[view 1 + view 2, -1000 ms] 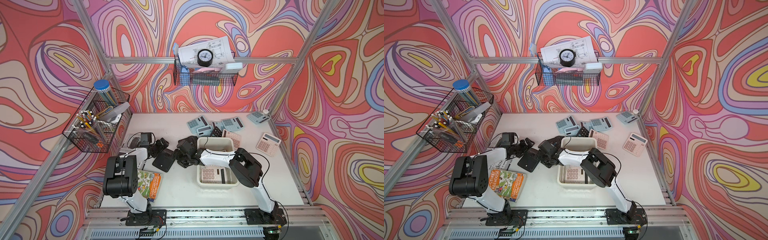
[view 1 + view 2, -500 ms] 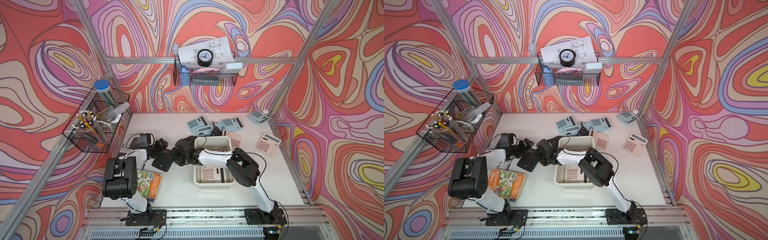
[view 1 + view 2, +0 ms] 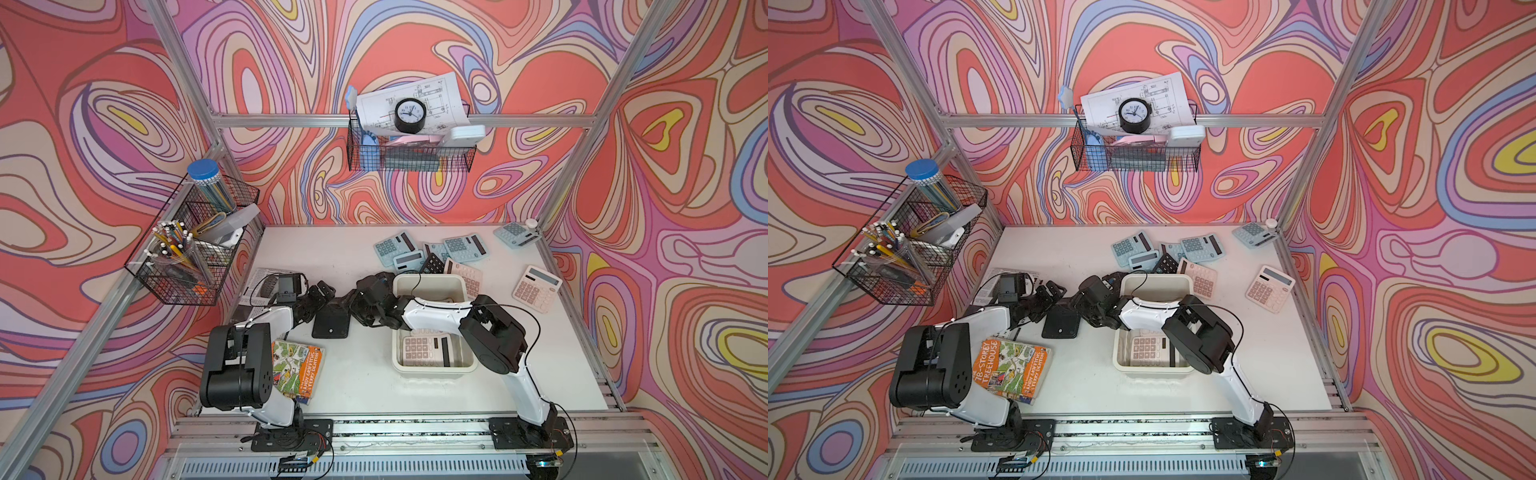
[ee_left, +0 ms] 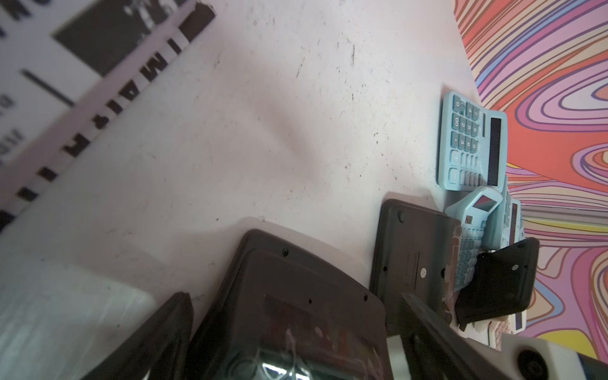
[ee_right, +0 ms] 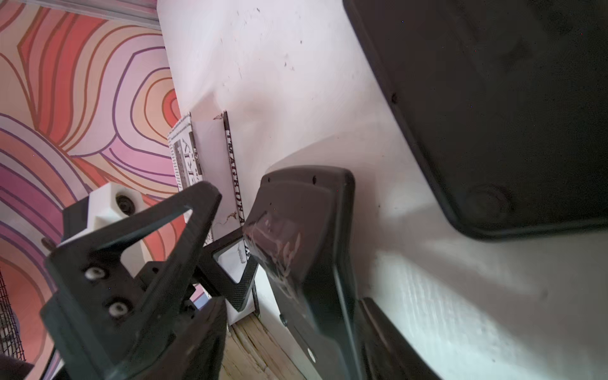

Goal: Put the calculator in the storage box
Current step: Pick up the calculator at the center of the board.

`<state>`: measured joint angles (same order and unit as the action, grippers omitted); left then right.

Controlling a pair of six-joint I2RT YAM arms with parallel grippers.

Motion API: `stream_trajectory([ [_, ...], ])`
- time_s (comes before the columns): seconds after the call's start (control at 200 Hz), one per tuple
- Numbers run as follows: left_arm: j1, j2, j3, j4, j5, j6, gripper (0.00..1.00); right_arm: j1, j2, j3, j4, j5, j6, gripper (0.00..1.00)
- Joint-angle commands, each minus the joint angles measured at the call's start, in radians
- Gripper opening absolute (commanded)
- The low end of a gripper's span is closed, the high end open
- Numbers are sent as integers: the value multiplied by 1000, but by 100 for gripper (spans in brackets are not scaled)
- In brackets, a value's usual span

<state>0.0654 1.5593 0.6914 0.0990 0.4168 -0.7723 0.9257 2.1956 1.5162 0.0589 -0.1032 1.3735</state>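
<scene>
Nearest us, the box (image 3: 432, 368) already holds a pink calculator (image 3: 424, 351) in its near half, and its far half looks bare. A little left of the box, level with that far half, the black calculator (image 3: 330, 326) lies face down on the table (image 3: 365, 390), outside the box. Both grippers meet at its far end. The left gripper (image 3: 318, 297) has its jaws spread wide and empty. The right gripper (image 3: 353, 305) comes in from the box side, and dark on dark we cannot tell whether its jaws grip anything. We judge the black calculator light, stiff and slick-backed, too flat to hook, so we would pinch it across its narrow width. Beyond the box, other calculators (image 3: 432, 253) lie heaped.
</scene>
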Motion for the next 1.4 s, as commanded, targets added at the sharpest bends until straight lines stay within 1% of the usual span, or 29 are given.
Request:
stream_trajectory([
  [0.0, -44, 36, -74, -132, 212, -127, 91, 21, 21, 8, 145, -56, -11, 62],
  [0.19, -35, 43, -83, -95, 239, -154, 92, 21, 5, 23, 88, -68, -31, 59],
  [0.29, -27, 57, -87, -59, 273, -176, 92, 22, 20, 61, 16, -95, -43, 55],
  [0.406, -21, 62, -90, -26, 305, -202, 92, 28, 23, 77, -32, -103, -58, 54],
  [0.541, -21, 69, -104, 21, 335, -236, 92, 30, 6, 67, -31, -98, -74, 53],
  [0.641, -21, 76, -116, 48, 348, -255, 92, 30, 0, 74, -34, -93, -85, 51],
  [0.856, -12, 79, -141, 66, 348, -258, 92, 31, -19, 82, 4, -83, -114, 50],
  [1.067, 21, 79, -146, 52, 341, -239, 91, 36, -35, 73, -34, -73, -134, 50],
  [1.162, 35, 69, -140, 11, 319, -213, 92, 39, -43, 51, -37, -62, -133, 50],
  [1.222, 40, 46, -127, -47, 278, -178, 91, 40, -50, 53, -63, -50, -140, 50],
  [1.347, 39, -40, -64, -236, 137, -74, 93, 38, -38, 109, -242, -19, -146, 51],
  [1.397, 40, -77, -31, -308, 83, -29, 94, 38, -23, 141, -321, -8, -152, 54],
])
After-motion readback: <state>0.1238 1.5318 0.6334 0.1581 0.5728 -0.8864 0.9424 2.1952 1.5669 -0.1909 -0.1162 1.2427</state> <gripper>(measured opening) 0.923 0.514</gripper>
